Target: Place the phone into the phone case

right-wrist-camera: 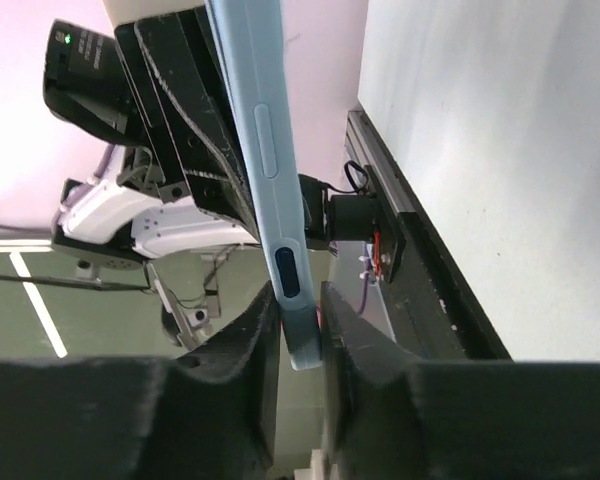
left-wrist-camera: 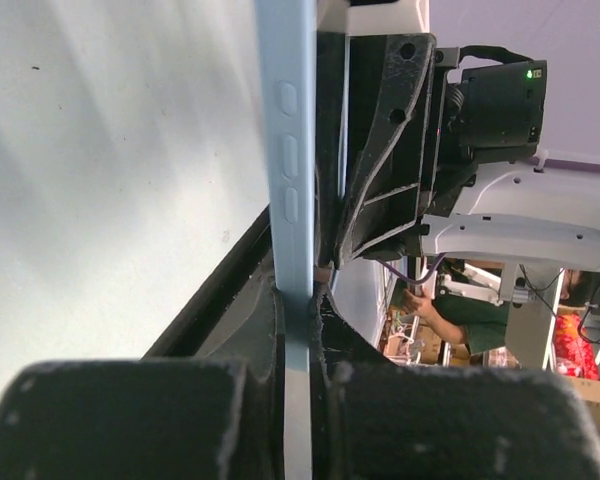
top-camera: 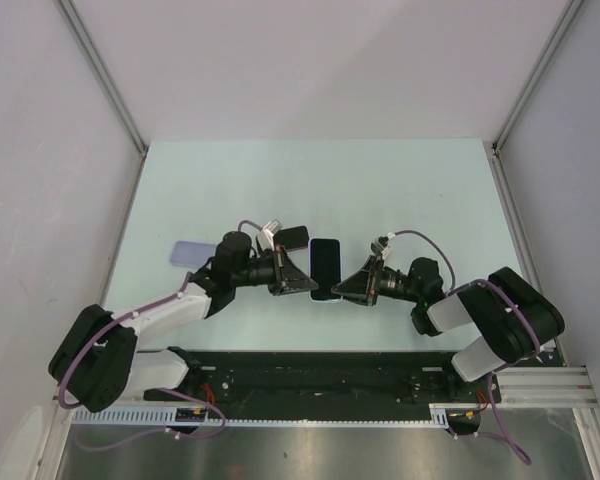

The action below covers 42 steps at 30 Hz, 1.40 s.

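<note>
**Phone Clamped Edge-On by the Left Gripper**

The phone is held above the centre of the table, dark screen up, between the two arms. Its pale blue edge shows in both wrist views.

The left gripper meets the phone's near left corner. In the left wrist view its fingers are pressed onto opposite faces of the phone, pinching it.

The right gripper meets the near right corner. Its fingers are opening at the phone edge.

The lavender phone case lies flat on the table, well apart to the left, partly hidden behind the left arm.
</note>
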Available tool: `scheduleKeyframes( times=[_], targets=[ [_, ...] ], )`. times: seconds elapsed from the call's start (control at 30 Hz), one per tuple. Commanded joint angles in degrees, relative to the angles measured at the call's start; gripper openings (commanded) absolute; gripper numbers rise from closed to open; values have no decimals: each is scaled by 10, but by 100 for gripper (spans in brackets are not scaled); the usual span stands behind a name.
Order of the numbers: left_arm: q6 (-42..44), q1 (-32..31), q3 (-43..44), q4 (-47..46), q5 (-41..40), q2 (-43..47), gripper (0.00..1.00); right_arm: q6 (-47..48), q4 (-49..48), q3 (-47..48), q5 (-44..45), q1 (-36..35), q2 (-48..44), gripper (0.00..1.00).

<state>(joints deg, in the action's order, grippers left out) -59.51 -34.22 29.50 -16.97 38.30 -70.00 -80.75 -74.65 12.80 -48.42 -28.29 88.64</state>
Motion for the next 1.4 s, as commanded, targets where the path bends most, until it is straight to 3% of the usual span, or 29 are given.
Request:
scheduleKeyframes(
  times=[0.0, 0.1, 0.13, 0.2, 0.23, 0.3, 0.33, 0.37, 0.4, 0.43, 0.53, 0.7, 0.83, 1.0, 1.37],
  targets=[
    [66, 1, 25, -8, -21, -15, 0, -28, -158, 0, 6, 16, -40, 38],
    [111, 2, 63, 57, -43, -46, 0, 43, -47, -14, 15, 31, -70, 49],
    [123, 2, 91, 85, -45, -54, 0, 70, 63, -15, 29, 30, -108, 57],
    [133, 2, 106, 86, -33, -70, 0, 164, 182, -8, 48, 30, -156, 69],
    [134, 2, 115, 86, -34, -73, 0, 193, 303, 3, 72, 31, -207, 71],
    [140, 2, 123, 88, -46, -87, 0, 282, 429, 26, 124, 32, -271, 75],
    [142, 2, 134, 97, -51, -94, 0, 311, 548, 37, 147, 32, -334, 77],
    [143, 2, 140, 99, -51, -104, 0, 360, 604, 68, 173, 34, -364, 82],
    [142, 1, 145, 98, -47, -127, 0, 385, 659, 82, 233, 34, -391, 97],
    [139, 0, 154, 86, -43, -139, 0, 404, 753, 99, 261, 34, -420, 100],
    [128, -5, 181, 70, -28, -188, 0, 436, 867, 144, 341, 35, -504, 100],
    [106, -33, 212, 41, -31, -249, 0, 460, 915, 179, 366, 34, -535, 100],
    [71, -54, 217, -10, -28, -291, 0, 460, 921, 182, 359, 35, -516, 100],
    [61, -75, 221, -9, -41, -324, 0, 447, 942, 214, 329, 28, -479, 100],
    [35, -103, 190, 36, -93, -319, 15, 471, 993, 230, 386, 22, -502, 100]
  ],
)
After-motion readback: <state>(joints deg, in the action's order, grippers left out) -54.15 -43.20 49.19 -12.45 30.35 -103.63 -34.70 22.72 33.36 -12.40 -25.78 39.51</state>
